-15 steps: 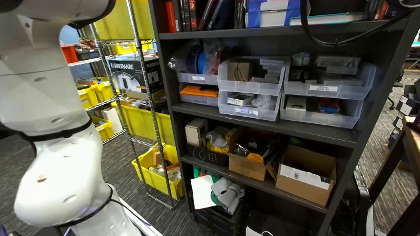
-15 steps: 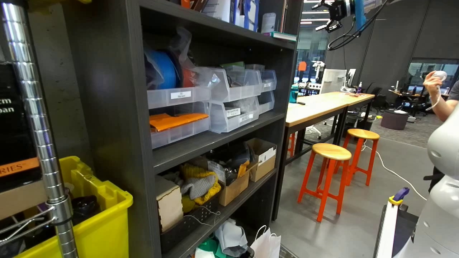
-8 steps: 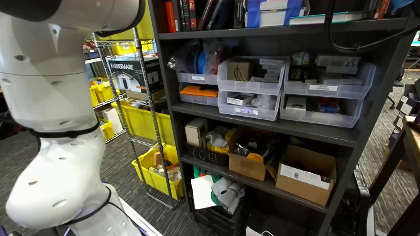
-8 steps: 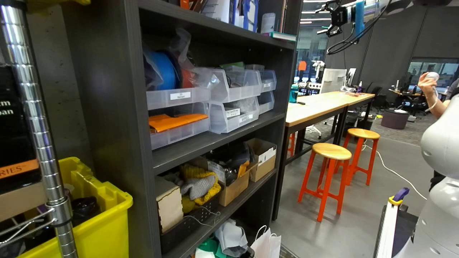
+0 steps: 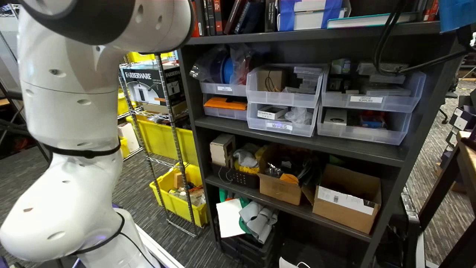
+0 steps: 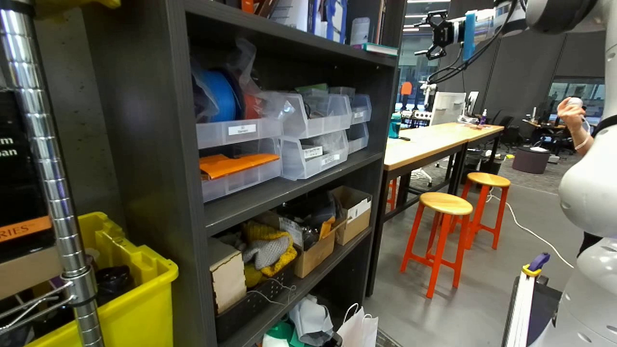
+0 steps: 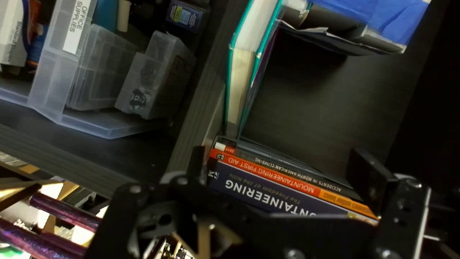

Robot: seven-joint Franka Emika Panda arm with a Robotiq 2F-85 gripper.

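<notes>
Mountaineering books (image 7: 276, 181) showed between the widely parted fingers (image 7: 370, 180) of the claw (image 7: 277, 154)

Nothing on the bookcase (image 5: 305, 143) appeared to have shifted over the last second; the change was in the arm (image 5: 72, 119). In both exterior views more of its white length had swung into the picture. At its far end the claw had dropped lower and drawn slightly closer to the bookcase, and the blue band (image 5: 457, 15) behind it had come into sight at a top corner of an exterior view. For the work in hand, this seemed to bring the claw nearer to the upper shelf, with no book yet taken.

As for pose, the arm rose from its base, bent over at the top and reached out almost level, aiming the claw at the bookcase. An exterior view showed a gap between the two, so contact looked unlikely. The jaws stood wide, with nothing gripped. The mountaineering books stood at the end of the upper shelf, just beside a green-edged book (image 7: 240, 86) that lay flat. In the wrist view the fingers overlapped both ends of the row, though how far in front of it they were could not be told
</notes>
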